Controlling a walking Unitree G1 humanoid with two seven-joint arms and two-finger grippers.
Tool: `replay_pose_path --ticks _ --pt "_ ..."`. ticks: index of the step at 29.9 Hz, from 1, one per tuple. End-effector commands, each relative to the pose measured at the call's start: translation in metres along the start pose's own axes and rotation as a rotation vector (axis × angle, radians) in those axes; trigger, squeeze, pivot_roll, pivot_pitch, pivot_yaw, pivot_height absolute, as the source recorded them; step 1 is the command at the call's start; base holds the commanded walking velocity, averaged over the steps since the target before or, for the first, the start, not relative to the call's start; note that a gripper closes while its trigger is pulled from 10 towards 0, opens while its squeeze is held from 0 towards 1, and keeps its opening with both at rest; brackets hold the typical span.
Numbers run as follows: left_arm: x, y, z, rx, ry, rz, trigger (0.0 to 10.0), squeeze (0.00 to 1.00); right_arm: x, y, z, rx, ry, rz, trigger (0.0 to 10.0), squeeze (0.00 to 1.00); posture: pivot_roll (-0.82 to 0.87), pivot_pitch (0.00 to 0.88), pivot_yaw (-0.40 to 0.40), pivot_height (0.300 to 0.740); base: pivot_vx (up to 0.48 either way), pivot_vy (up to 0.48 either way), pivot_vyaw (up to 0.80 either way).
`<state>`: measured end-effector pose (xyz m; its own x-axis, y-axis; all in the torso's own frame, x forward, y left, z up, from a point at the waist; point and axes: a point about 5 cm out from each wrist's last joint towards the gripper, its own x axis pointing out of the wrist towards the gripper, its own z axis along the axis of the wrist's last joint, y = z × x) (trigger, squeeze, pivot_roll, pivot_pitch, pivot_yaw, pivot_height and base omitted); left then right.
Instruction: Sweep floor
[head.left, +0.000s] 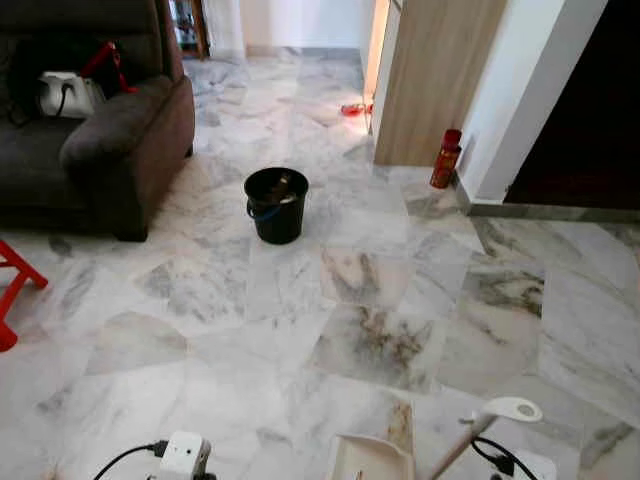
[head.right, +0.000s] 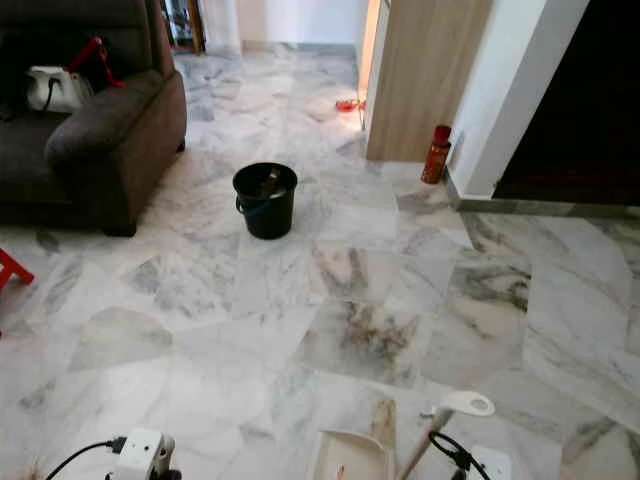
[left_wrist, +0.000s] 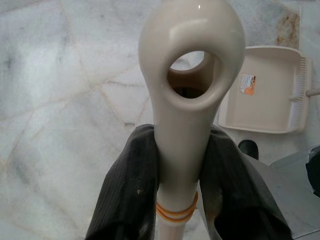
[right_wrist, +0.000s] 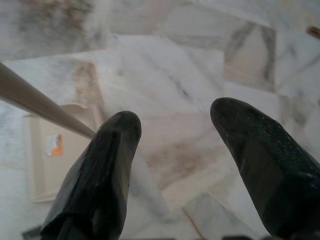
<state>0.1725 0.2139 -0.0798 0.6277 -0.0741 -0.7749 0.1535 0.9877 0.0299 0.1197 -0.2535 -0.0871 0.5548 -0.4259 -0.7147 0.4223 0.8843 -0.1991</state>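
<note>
Left eye view: marble floor (head.left: 200, 330), black bucket (head.left: 276, 204) at centre, sofa (head.left: 110, 130) upper left, red can (head.left: 445, 158) by wall upper right. Dustpan (head.left: 370, 458) at bottom edge w/ its handle (head.left: 497, 414) just right.

Left wrist: left tool (left_wrist: 182, 175) clamped on broom handle (left_wrist: 190, 85).

Right wrist: right tool (right_wrist: 172, 165) spread wide, empty.

The floor (head.left: 200, 290) is shiny white and grey marble, with brown stains on some tiles. A dark brown sofa (head.left: 110, 140) sits on the left. A black bucket (head.left: 276, 204) stands near the middle of the floor. A wooden panel (head.left: 430, 80) and a white wall (head.left: 520, 90) stand on the right, with a red can (head.left: 446, 158) beside them.
</note>
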Motion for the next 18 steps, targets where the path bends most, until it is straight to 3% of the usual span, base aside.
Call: replay_pose_path --ticks 1,4,10,11,13,14,18 --pt "-0.003 0.002 -0.008 0.008 0.025 -0.003 10.0 0.00 -0.001 -0.008 0.000 0.035 -0.024 -0.022 10.0 0.00 -0.02 0.000 -0.033 0.740 0.000 0.000 0.00" --pt "-0.004 0.004 -0.011 0.016 0.037 0.001 10.0 0.00 -0.007 -0.012 -0.006 0.090 -0.065 0.010 10.0 0.00 -0.03 0.000 -0.025 0.740 0.000 0.000 0.00" --pt "-0.005 0.006 -0.012 0.031 0.046 0.003 10.0 0.00 -0.014 -0.012 0.004 0.163 -0.201 0.049 10.0 0.00 -0.05 0.000 -0.011 0.740 0.000 0.000 0.00" --pt "-0.005 0.008 -0.012 0.036 0.048 0.006 10.0 0.00 -0.019 -0.014 0.008 0.206 -0.270 0.059 10.0 0.77 -0.05 0.000 -0.007 0.740 0.000 0.000 0.00" --pt "-0.005 0.009 -0.011 0.036 0.048 0.008 10.0 0.00 -0.021 -0.015 0.009 0.219 -0.289 0.064 10.0 0.77 -0.05 0.000 -0.006 0.740 0.000 0.000 0.00" --pt "-0.005 0.010 -0.011 0.037 0.048 0.011 10.0 0.00 -0.025 -0.016 0.010 0.241 -0.319 0.075 10.0 1.00 -0.06 0.000 -0.005 0.740 0.000 0.000 0.00" --pt "-0.005 0.012 -0.009 0.034 0.048 0.018 10.0 0.00 -0.033 -0.016 0.010 0.253 -0.352 0.101 10.0 1.00 -0.06 0.000 -0.007 0.740 0.000 0.000 0.00"
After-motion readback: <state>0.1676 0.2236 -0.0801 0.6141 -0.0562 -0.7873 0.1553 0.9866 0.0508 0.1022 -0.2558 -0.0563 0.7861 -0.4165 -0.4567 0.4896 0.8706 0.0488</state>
